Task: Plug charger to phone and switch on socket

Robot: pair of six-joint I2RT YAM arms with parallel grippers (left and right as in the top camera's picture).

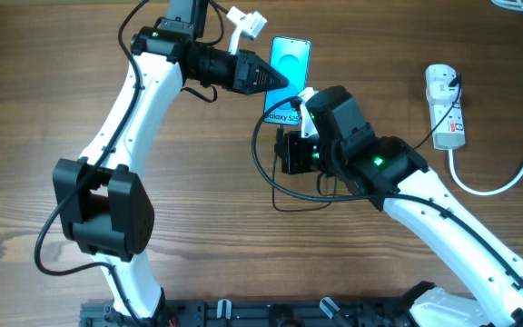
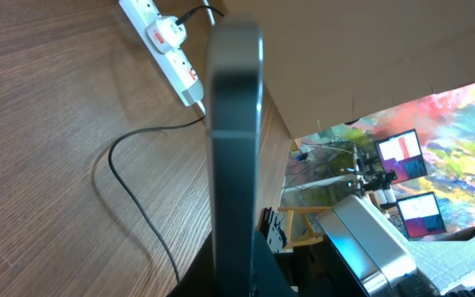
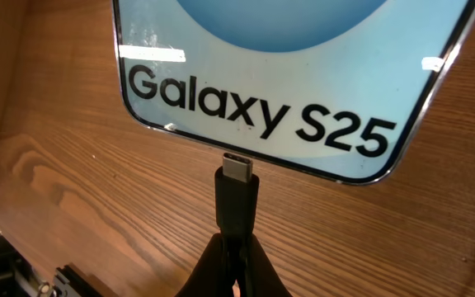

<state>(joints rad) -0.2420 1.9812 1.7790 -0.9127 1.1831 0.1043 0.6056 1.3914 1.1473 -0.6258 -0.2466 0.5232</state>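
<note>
Right wrist view alone: charger [image 3: 236, 202] connector's metal tip touching phone [image 3: 287, 49] bottom edge under "Galaxy S25" text, seated or not unclear; right gripper [image 3: 234, 262] fingers pinched tight on charger.
Left wrist view alone: phone edge-on, upright; socket [image 2: 167, 41] beyond phone, well apart.
Overhead: left gripper [image 1: 278, 82] fingers clamped on phone.
Wood-grain table [image 1: 62, 73]; past its edge, monitors [image 2: 402, 153].

The charger [image 3: 236, 194] tip meets the phone [image 3: 287, 74] at its bottom edge (midway along); the socket [image 1: 447, 107] lies rightward.
</note>
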